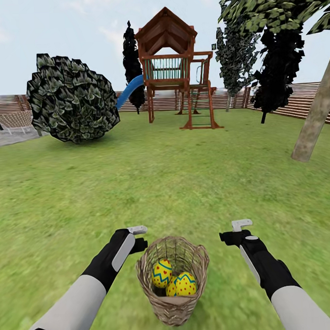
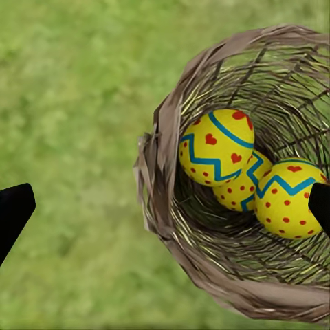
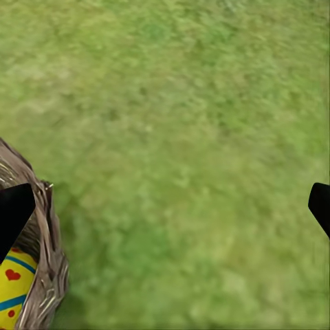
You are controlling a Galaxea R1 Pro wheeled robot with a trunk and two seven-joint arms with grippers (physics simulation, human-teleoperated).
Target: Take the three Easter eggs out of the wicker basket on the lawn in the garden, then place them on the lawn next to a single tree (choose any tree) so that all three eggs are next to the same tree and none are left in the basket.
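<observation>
Two grippers hang over the lawn (image 1: pixel 184 183), with one wicker basket (image 1: pixel 174 311) between them. The left gripper (image 1: pixel 139 237) sits just left of the basket's rim, its jaws spread wide: in the left wrist view the two dark fingertips (image 2: pixel 14 210) stand far apart with grass and the basket's edge between them, pinching nothing.

Three Easter eggs (image 2: pixel 216 148) lie inside the basket, counted in the left wrist view: one toward the left gripper's side, one low in the middle, half hidden, and one toward the right gripper's side. All lie close together. Each is yellow with red marks and a blue zigzag band. No writing or label can be read on them or on the basket.

The right gripper (image 1: pixel 236 231) hovers just right of the basket, apart from it, jaws likewise spread and empty over bare grass.

One thick pale tree (image 1: pixel 315 117) leans well beyond the right gripper, far to its right.
</observation>
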